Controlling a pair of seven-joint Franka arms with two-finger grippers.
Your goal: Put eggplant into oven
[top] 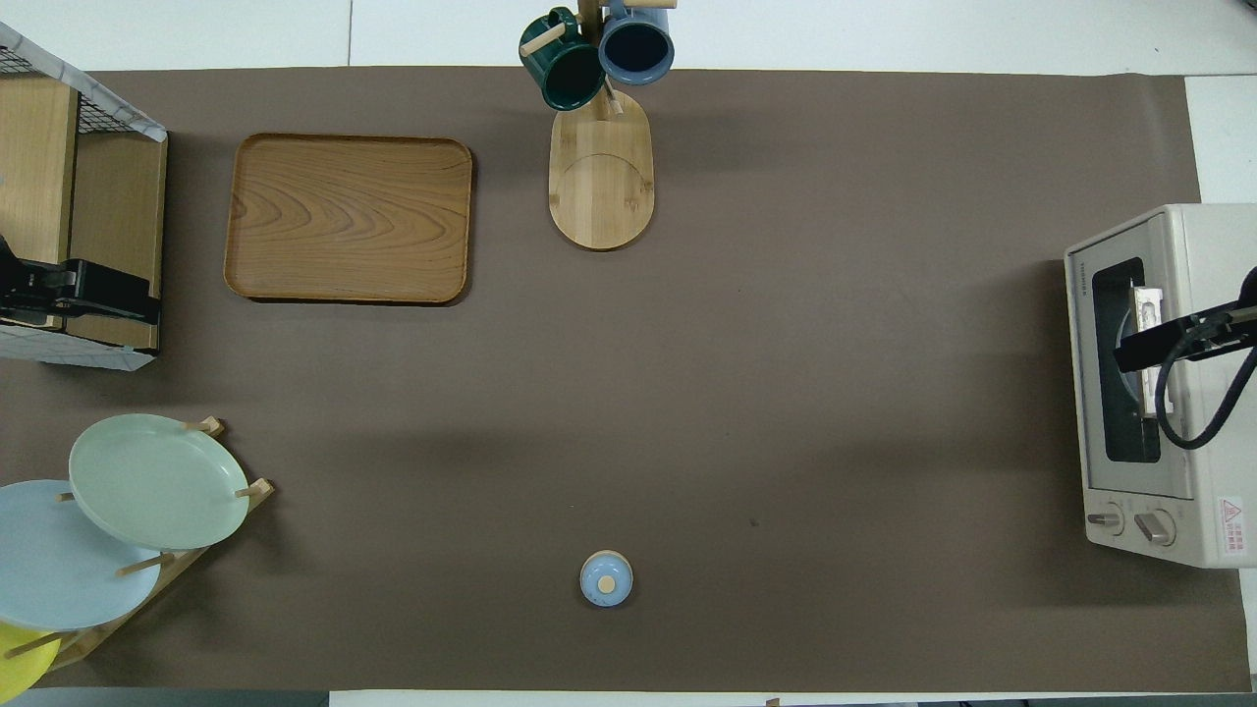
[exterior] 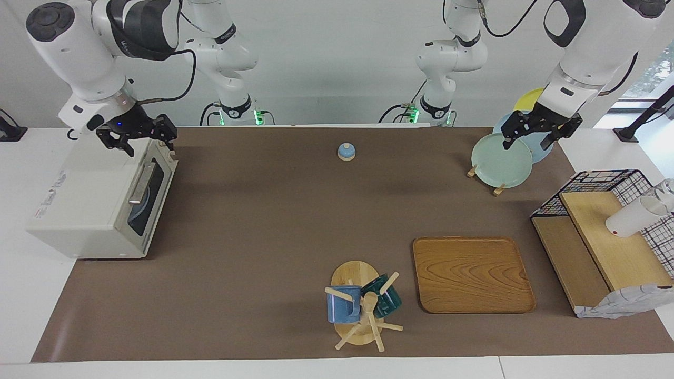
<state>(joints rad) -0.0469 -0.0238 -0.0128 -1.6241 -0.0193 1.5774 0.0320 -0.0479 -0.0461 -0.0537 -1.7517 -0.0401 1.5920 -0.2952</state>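
Right gripper (exterior: 138,138) hangs over the oven (exterior: 100,205), fingers apart, holding nothing; left gripper (exterior: 541,131) near the plate rack (exterior: 500,158), fingers apart, holding nothing. Oven door shut, at the right arm's table end. Eggplant not visible.

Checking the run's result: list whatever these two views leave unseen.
- Eggplant: it shows in neither view. The oven's door is shut, and its dark glass obscures most of the inside in both views.
- Yellow plate: in the facing view the left gripper and its arm cover most of it. In the overhead view the corner cuts it off.
- Right gripper: in the overhead view the edge cuts it off.
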